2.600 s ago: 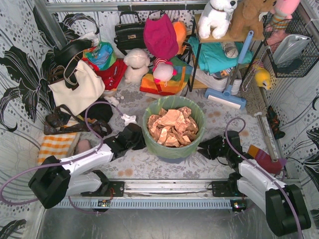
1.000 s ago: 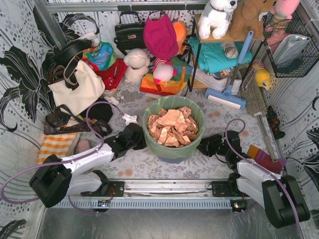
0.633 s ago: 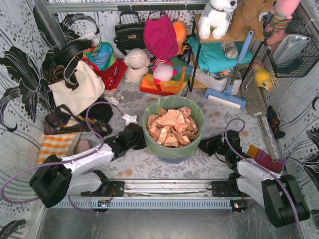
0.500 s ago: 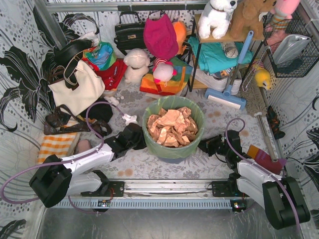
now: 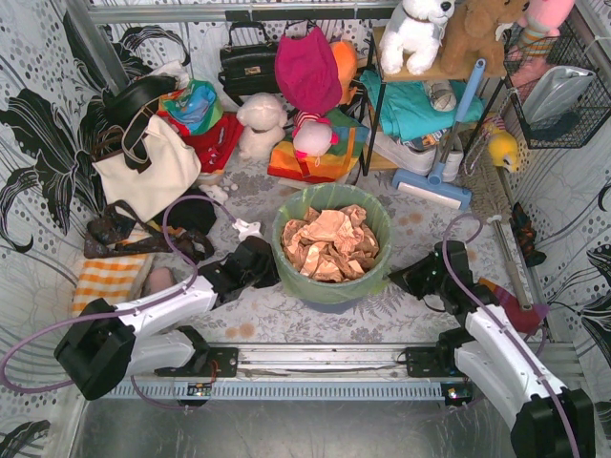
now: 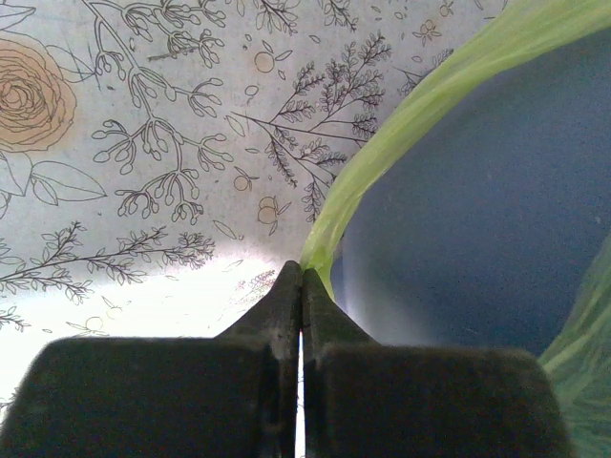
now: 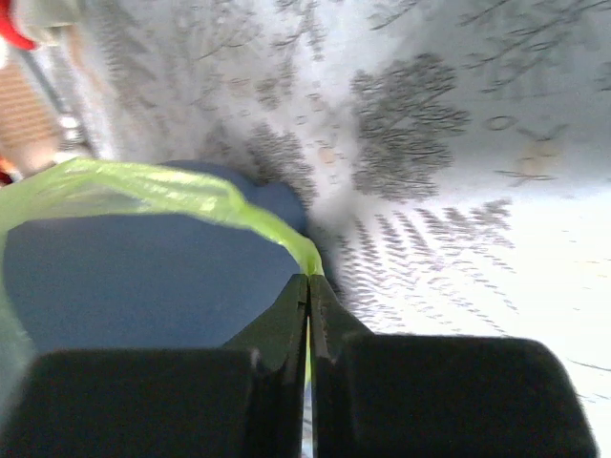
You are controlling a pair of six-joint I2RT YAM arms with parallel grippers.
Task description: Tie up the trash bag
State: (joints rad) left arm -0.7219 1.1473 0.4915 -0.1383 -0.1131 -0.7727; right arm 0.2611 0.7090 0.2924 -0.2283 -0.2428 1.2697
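With the trash bag point(image 5: 329, 288) lining the blue bin point(image 6: 458, 210) mid-desk point(image 5: 286, 310), the left gripper point(image 6: 302, 286) and right gripper point(image 7: 307, 291) are pinching its green rim on opposite sides, jaws clamped on the plastic, probably to gather it for knotting.

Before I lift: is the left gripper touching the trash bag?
Touching. In the left wrist view a green strip of the trash bag runs into the shut fingertips of the left gripper.
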